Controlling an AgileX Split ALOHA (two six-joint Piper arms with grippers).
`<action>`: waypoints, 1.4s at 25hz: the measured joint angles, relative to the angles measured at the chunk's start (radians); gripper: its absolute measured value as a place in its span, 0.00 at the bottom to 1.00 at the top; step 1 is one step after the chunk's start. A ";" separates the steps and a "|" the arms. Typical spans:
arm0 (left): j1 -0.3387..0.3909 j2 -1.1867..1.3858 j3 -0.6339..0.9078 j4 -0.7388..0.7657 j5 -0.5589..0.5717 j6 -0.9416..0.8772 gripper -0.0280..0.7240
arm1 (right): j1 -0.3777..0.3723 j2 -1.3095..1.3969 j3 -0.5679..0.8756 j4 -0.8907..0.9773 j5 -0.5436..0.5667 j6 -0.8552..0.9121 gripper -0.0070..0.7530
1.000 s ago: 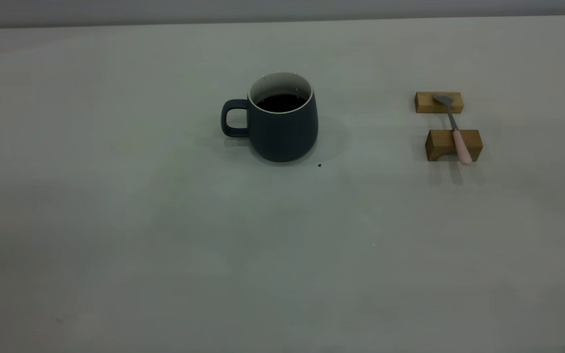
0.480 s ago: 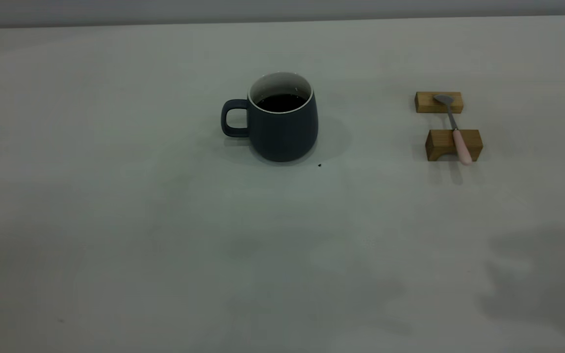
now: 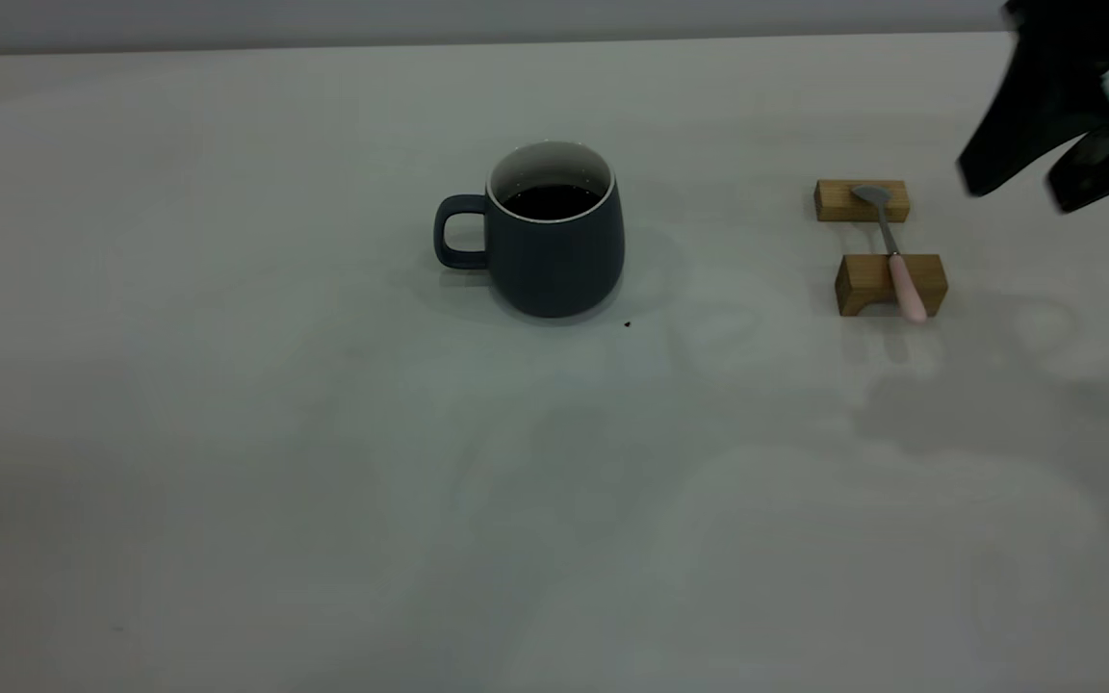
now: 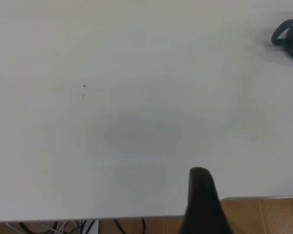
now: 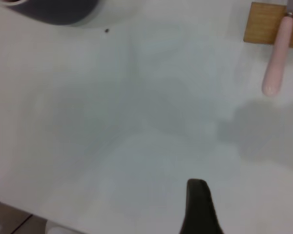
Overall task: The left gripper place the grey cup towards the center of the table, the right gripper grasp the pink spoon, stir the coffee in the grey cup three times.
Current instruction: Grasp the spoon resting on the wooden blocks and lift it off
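The cup with coffee stands mid-surface, toward the far edge. The spoon lies across two wooden blocks near the right edge. The right pincer hangs spread, empty, beside them. The left pincer's state: cannot tell.
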 joint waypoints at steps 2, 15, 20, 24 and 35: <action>0.000 0.000 0.000 0.000 0.000 0.000 0.79 | 0.004 0.074 -0.055 0.002 0.011 0.005 0.76; 0.000 0.000 0.000 0.000 0.000 0.000 0.79 | 0.086 0.411 -0.341 -0.317 0.033 0.365 0.76; 0.000 0.000 0.000 0.000 0.000 0.000 0.79 | 0.086 0.478 -0.413 -0.342 0.047 0.394 0.76; 0.000 0.000 0.000 0.000 0.000 0.000 0.79 | 0.086 0.528 -0.442 -0.353 0.051 0.400 0.76; 0.000 0.000 0.000 0.000 0.000 0.000 0.79 | 0.086 0.588 -0.458 -0.354 0.020 0.407 0.73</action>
